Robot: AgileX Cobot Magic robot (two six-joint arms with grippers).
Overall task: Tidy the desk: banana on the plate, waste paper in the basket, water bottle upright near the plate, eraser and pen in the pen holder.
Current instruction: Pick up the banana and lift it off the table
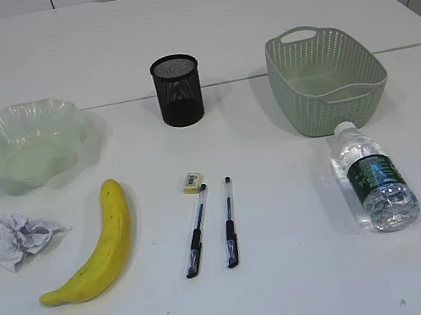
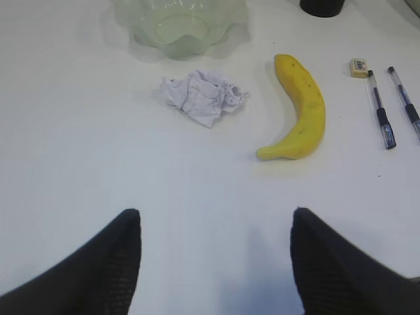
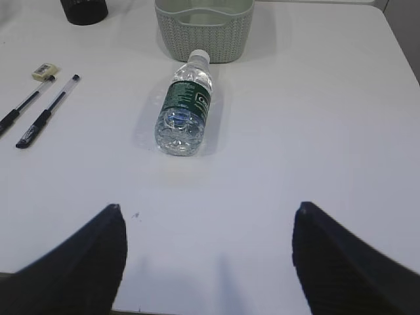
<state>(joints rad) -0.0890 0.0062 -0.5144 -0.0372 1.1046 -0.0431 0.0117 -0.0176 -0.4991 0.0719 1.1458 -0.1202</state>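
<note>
Two pens (image 1: 210, 227) lie mid-table, long axes near-to-far, eraser (image 1: 192, 181) at the left pen's far tip. Exterior: banana (image 1: 96, 247) near left, paper (image 1: 11, 238) left of it, plate (image 1: 21, 146) far left, holder (image 1: 178, 90) far centre, basket (image 1: 326, 80) far right, bottle (image 1: 371, 178) on its side, cap toward basket. Left wrist: left claw (image 2: 215, 262) spread, empty; banana ahead-right, the left arm likely nearer it. Right wrist: right claw (image 3: 209, 262) spread, empty; bottle straight ahead.
</note>
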